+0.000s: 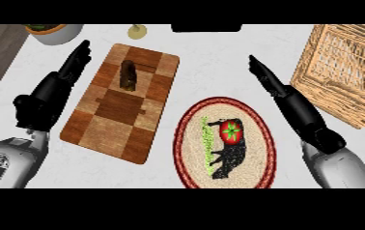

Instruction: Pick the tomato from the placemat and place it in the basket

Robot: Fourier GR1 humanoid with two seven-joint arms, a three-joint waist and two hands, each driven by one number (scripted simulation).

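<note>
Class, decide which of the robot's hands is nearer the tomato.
Right. The right hand is just up-right of the tomato; the left hand lies beyond the cutting board, far left.

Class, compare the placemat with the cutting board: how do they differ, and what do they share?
The placemat is oval with a red rim; the cutting board is rectangular, in wooden checks. The placemat bears a tomato; the cutting board bears a dark brown object. Both lie flat on the white counter.
</note>
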